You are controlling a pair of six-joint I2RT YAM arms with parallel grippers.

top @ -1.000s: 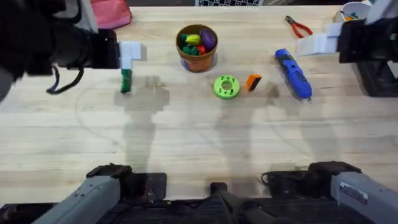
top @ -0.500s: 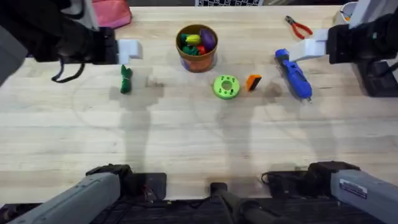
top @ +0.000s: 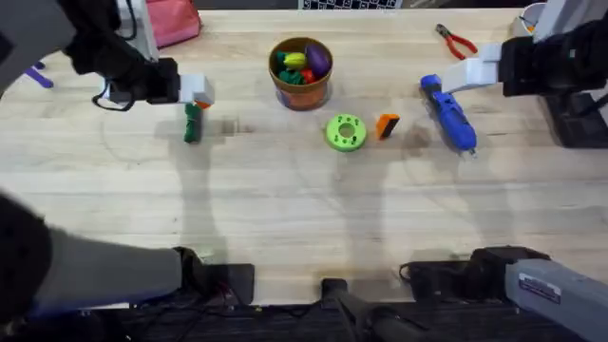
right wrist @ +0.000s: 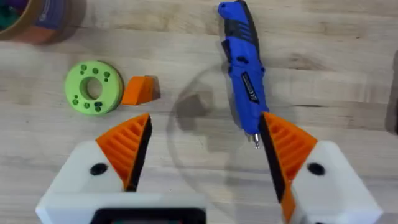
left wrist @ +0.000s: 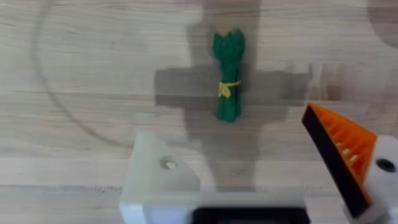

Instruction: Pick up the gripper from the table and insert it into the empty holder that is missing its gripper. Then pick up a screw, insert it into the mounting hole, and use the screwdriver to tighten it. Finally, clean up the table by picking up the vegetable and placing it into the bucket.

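Two grippers of mine hang over the far half of the table [top: 304, 228], and the near half below them lies bare and wide. My left gripper [left wrist: 261, 180] is spread; one finger is a bare white holder [left wrist: 155, 180] with a visible hole and no pad, the other carries an orange ribbed pad. Just ahead of these fingers, apart from them, the vegetable [left wrist: 227, 74] lies flat on the wood, a dark green bundle tied with a yellow band, with open board all round it. My right gripper [right wrist: 205, 168] is also spread, both orange pads [right wrist: 127, 146] in place, holding nothing. Between and just beyond its fingers the blue screwdriver [right wrist: 244, 68] lies on the table, its metal tip pointing back toward me, close to one pad. Off to the side sits the loose orange gripper [right wrist: 140, 89], just beside a green disc [right wrist: 93, 87] with holes. Farther off, toward the back edge, stands the bucket [top: 301, 68] with toy food in it, and red-handled pliers [top: 456, 41] lie near the far right corner.
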